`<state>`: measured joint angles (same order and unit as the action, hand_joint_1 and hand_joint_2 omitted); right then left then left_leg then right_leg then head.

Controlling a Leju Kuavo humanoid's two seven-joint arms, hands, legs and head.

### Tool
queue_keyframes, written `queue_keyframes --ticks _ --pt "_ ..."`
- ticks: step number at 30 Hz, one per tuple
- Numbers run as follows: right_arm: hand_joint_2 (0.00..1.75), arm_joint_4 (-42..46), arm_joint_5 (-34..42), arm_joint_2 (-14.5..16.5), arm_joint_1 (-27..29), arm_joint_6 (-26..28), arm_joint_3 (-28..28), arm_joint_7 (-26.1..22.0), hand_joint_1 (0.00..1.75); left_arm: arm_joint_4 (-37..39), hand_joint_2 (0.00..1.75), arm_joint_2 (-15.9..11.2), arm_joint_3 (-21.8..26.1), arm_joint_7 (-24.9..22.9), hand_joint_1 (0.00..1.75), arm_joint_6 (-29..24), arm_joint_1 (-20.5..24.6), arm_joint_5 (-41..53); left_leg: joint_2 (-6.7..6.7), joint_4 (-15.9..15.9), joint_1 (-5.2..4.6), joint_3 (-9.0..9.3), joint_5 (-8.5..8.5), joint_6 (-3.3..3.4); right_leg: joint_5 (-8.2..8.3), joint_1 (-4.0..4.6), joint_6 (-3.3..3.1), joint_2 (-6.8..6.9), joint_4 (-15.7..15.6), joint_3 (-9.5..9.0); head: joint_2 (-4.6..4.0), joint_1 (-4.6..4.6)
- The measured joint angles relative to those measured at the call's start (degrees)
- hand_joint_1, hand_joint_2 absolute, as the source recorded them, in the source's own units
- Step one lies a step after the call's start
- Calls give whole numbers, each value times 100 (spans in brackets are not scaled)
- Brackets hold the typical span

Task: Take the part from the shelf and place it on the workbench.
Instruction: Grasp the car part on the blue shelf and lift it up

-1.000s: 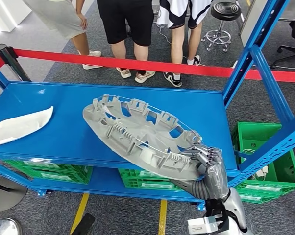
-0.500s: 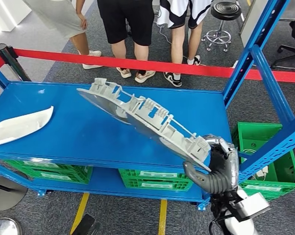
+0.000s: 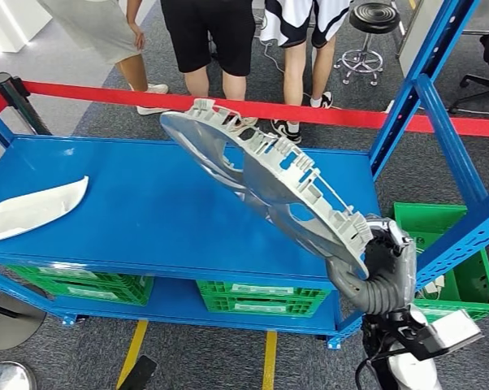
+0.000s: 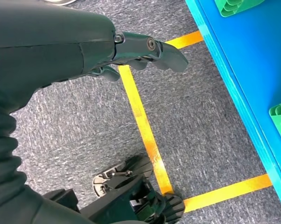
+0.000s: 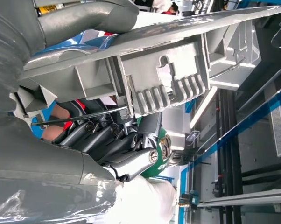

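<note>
Gripping the near right end of the part [image 3: 273, 183], the right hand [image 3: 377, 272] has its thick thumb curled under the rim and its darker fingers [image 5: 110, 140] closed against the ribbed inner face, as the right wrist view shows close up. That part, a long grey oval moulding with clips and cut-out windows along its edge, is clear of the shelf [image 3: 138, 219] and tilted steeply, its far left end raised toward the red barrier tape [image 3: 107, 96] and its near end low in the hand at the shelf's right front corner. On the left of the blue shelf top lies a white curved panel [image 3: 33, 209], well apart from the lifted part. Green crates [image 3: 261, 296] sit on the lower level beneath, and another green crate [image 3: 450, 268] stands to the right, behind the blue upright post [image 3: 444, 122]. Beyond the tape three people [image 3: 214, 49] stand on grey carpet, with a round stool [image 3: 370, 32] to their right. Over the carpet and its yellow floor tape [image 4: 142, 121], the left hand [image 4: 132, 49] hangs low beside the shelf's edge; it holds nothing, and its fingers look only loosely bent, though the angle leaves that uncertain.
</note>
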<state>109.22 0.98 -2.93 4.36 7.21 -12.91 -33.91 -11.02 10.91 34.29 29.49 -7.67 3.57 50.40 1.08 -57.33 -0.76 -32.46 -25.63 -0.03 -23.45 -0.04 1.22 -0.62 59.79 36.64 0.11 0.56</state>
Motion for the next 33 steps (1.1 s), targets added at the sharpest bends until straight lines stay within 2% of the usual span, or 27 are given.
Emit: queue_keyframes --ticks 7,13,19,23,27,28,29,31,32,33 --pt "175 -1 19 42 2 -59 56 24 175 0 175 0 32 -35 0 56 2 -68 0 0 0 0 0 0 0 0 0 0 0 0 0 1" --pt "175 26 215 103 -1 -334 146 71 175 0 175 -6 102 -415 0 136 2 -191 0 -1 -4 -1 -2 3 0 -5 1 0 -3 -1 0 -1" --pt "175 171 398 107 97 -607 270 213 175 0 175 -13 185 -604 0 182 -30 -186 0 -4 -26 -1 -12 22 -1 -30 14 1 -6 -1 0 -1" --pt "175 412 663 105 372 -793 470 315 175 0 175 -23 261 -628 0 163 -75 -263 0 -12 -61 -2 -25 66 -3 -67 57 2 -9 -2 0 -2" --pt "175 642 852 97 564 -1019 710 337 175 0 175 -43 328 -612 0 146 -70 -279 -8 30 -67 6 47 151 18 -89 145 -4 -33 0 0 -2" --pt "175 677 880 97 585 -1076 762 337 175 0 175 -46 344 -609 0 129 -63 -297 -16 60 -49 10 78 171 -59 -83 165 -1 36 34 0 4" --pt "175 697 899 99 595 -1129 802 335 175 0 175 -54 355 -604 0 111 -58 -311 -24 89 -30 13 103 186 -210 -78 179 5 220 108 0 10" --pt "175 707 920 104 596 -1212 845 332 175 0 175 -74 378 -581 0 85 -54 -319 -37 102 -16 5 125 201 -640 -77 199 18 920 358 0 18" --pt "175 698 919 108 594 -1244 852 331 175 0 175 -87 389 -566 0 77 -55 -321 -41 101 -15 -3 133 200 -803 -80 209 20 1286 477 0 18" --pt "175 685 914 110 594 -1266 854 331 175 0 175 -101 400 -550 0 70 -56 -323 -44 100 -12 -13 143 194 -870 -80 217 21 1505 528 0 16"
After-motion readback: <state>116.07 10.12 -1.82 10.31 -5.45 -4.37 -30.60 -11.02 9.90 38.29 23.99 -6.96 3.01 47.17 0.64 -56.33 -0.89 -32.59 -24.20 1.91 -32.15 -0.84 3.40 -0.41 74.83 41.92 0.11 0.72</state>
